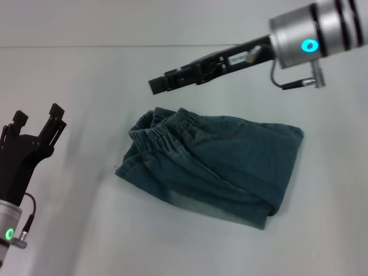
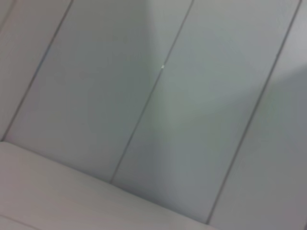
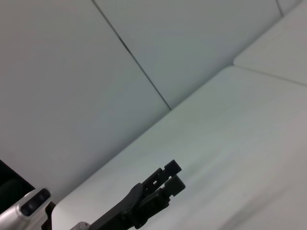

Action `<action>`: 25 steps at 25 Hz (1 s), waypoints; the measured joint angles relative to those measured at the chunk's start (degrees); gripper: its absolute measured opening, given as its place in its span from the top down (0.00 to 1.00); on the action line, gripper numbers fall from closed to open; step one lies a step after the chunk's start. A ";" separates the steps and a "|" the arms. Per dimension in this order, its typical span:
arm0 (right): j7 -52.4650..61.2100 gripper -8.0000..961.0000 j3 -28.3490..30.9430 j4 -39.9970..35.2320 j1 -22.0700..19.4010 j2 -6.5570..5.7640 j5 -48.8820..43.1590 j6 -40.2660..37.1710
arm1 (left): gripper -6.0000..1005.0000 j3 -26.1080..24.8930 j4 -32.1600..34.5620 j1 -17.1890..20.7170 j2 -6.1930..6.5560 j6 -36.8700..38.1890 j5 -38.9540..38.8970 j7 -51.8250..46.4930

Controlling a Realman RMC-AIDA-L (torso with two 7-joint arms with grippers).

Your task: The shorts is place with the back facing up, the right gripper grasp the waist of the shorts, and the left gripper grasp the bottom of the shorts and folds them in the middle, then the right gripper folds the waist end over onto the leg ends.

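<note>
Shorts (image 1: 215, 167) lie folded mid-table (image 1: 86, 103): soft, limp denim, best pinched at the elastic waist. Right gripper (image 1: 158, 85) hovers just behind, fingers half open, empty; left gripper (image 1: 37, 123) waits released, well left.

A plain white table (image 1: 69, 86) fills nearly the whole scene, its seam with another white tabletop running as a faint line left to right. Beyond it rises a pale grey wall (image 2: 144, 72) of broad flat panels, parted by thin dark seams. The light is soft and even.
</note>
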 joint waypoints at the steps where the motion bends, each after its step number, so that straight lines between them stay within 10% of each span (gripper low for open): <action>1: -1.03 0.42 0.26 -1.01 -1.36 0.01 0.86 -0.87 | 0.07 0.62 0.69 -0.08 0.08 0.48 0.19 -0.97; 15: -35.35 0.02 9.23 -4.26 -32.33 0.24 14.90 -11.67 | 0.07 39.56 39.41 -2.40 3.54 20.97 7.05 -44.11; 25: -51.80 0.00 10.44 0.73 -39.84 0.95 13.47 -11.85 | 0.07 45.09 44.25 -6.17 4.09 20.65 13.95 -50.84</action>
